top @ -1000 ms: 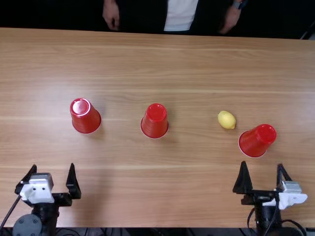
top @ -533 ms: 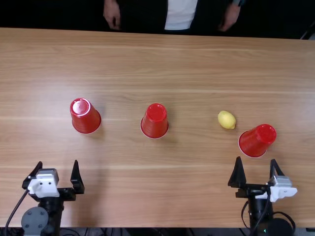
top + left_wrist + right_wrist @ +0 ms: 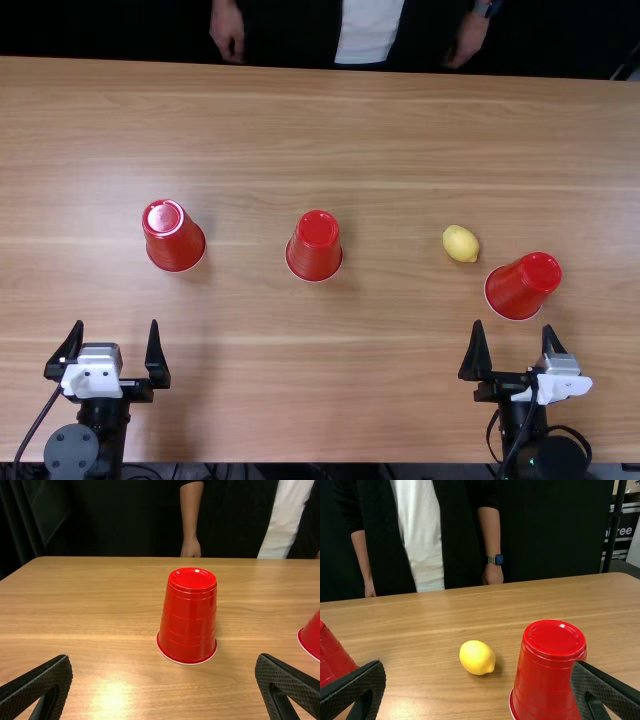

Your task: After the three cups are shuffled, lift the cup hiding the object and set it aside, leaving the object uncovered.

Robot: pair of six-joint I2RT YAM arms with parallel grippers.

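Three red cups stand upside down on the table: the left cup (image 3: 172, 236) (image 3: 188, 615), the middle cup (image 3: 315, 245) (image 3: 311, 636) (image 3: 332, 655) and the right cup (image 3: 523, 284) (image 3: 549, 671). A yellow lemon (image 3: 460, 243) (image 3: 477, 657) lies uncovered on the wood, just left of the right cup and apart from it. My left gripper (image 3: 111, 342) is open at the near edge, in front of the left cup. Open too, my right gripper (image 3: 509, 343) sits at the near edge just in front of the right cup, holding nothing.
A person stands behind the far edge of the table (image 3: 320, 130), hands hanging clear of the cups. Bare wood stretches between the cups and the far edge, and between the two grippers.
Both grippers shifted a little: the left one moved slightly right and turned straighter, the right one moved left and slightly forward. Cups and lemon stayed put.
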